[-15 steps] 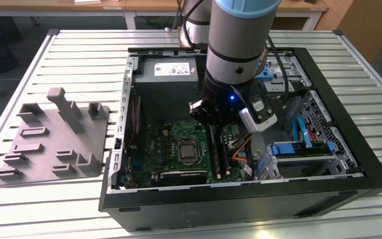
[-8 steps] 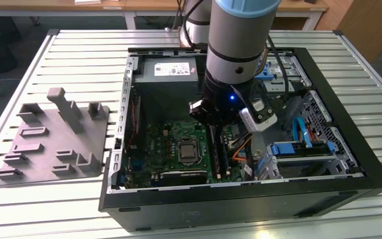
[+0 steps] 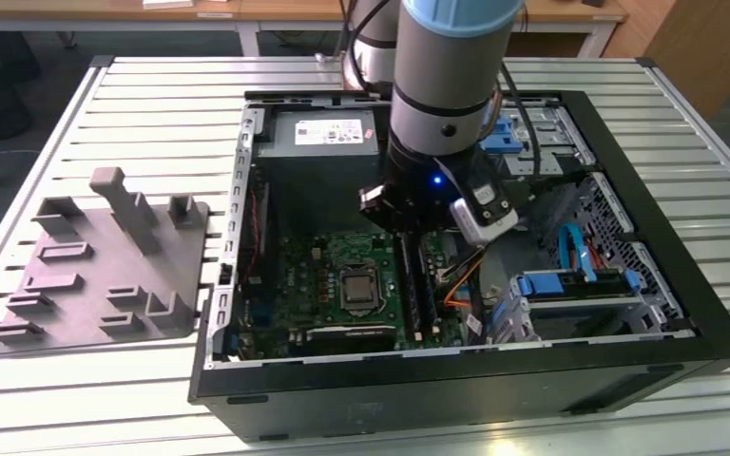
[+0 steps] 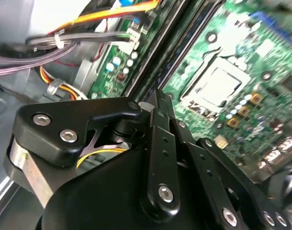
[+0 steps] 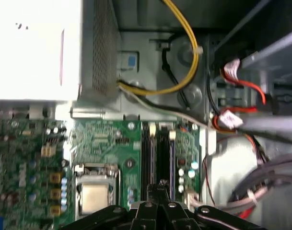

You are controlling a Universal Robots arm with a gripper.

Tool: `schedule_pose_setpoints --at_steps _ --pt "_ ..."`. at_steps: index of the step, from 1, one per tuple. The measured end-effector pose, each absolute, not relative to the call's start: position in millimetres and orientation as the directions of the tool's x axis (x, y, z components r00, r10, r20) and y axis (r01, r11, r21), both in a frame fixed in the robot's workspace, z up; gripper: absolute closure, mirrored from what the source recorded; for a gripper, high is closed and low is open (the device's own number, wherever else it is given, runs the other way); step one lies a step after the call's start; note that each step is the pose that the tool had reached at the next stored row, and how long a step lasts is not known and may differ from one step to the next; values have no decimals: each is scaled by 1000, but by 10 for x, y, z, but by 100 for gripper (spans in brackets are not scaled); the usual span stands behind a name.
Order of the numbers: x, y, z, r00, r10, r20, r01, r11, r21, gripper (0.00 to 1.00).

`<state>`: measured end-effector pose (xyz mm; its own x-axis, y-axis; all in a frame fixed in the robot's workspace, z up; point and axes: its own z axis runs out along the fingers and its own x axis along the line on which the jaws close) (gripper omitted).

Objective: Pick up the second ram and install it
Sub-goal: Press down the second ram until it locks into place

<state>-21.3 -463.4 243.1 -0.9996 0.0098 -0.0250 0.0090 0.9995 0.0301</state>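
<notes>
Reaching into the open computer case (image 3: 707, 332), the end effector (image 5: 161, 186) has its fingers closed together over the memory slots (image 5: 157, 153), pressing the second ram (image 3: 413, 285) beside the processor socket (image 5: 94, 191).

Matt grey moulded plastic tray (image 3: 99, 275), ribbed pale metal table (image 3: 124, 85), glossy black gripper (image 4: 160, 103) links, green motherboard (image 5: 105, 139) looked glossy.

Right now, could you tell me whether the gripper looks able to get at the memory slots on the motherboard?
Likely yes: the gripper hangs right over the memory slots inside the open case, the yellow cable lies off to one side, and nothing shows between gripper and slots.
</notes>
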Motion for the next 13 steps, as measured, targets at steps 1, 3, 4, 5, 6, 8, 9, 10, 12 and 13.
schedule_pose_setpoints --at_steps 1,3,4,5,6,8,9,10,12,13 --pt "-213 -4600 2414 -1000 10 -25 9 1000 30 90" --pt "-213 -4534 2376 -1000 10 -25 9 1000 30 90" --pt "-213 -4510 2359 -1000 10 -25 9 1000 30 90" --pt "-213 -4490 2341 -1000 10 -25 9 1000 30 90" --pt "-213 -4473 2322 -1000 9 -25 9 1000 30 90" --pt "-213 -4453 2286 -1000 9 -25 9 1000 30 90" --pt "-213 -4446 2268 -1000 9 -25 8 1000 30 90" --pt "-212 -4442 2250 -1000 9 -25 8 1000 30 90" --pt "-213 -4437 2223 -1000 8 -25 8 1000 30 90" --pt "-213 -4436 2212 -1000 8 -25 8 1000 30 90"
